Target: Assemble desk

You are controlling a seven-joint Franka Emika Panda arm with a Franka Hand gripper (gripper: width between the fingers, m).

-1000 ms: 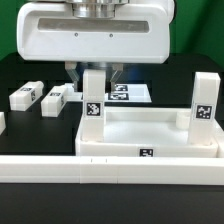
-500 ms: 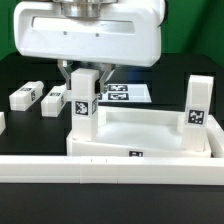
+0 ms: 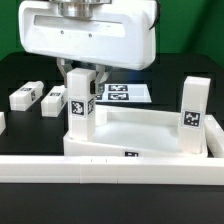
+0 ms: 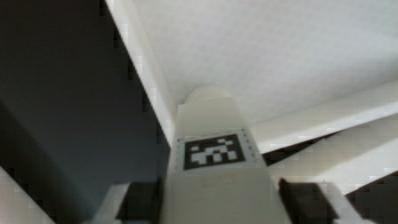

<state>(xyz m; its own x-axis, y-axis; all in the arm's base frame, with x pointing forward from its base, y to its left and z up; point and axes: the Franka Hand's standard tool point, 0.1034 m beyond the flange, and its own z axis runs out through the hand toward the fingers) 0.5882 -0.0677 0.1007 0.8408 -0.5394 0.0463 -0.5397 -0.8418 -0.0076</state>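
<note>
The desk top (image 3: 150, 128) lies rim-up on the black surface (image 3: 20, 70), toward the edge nearest the exterior view. The claw (image 3: 83, 78) straddles an upright leg (image 3: 79, 110) in the top's corner on the exterior view's left; it grips the leg. A second leg (image 3: 195, 110) stands in the right corner.
</note>
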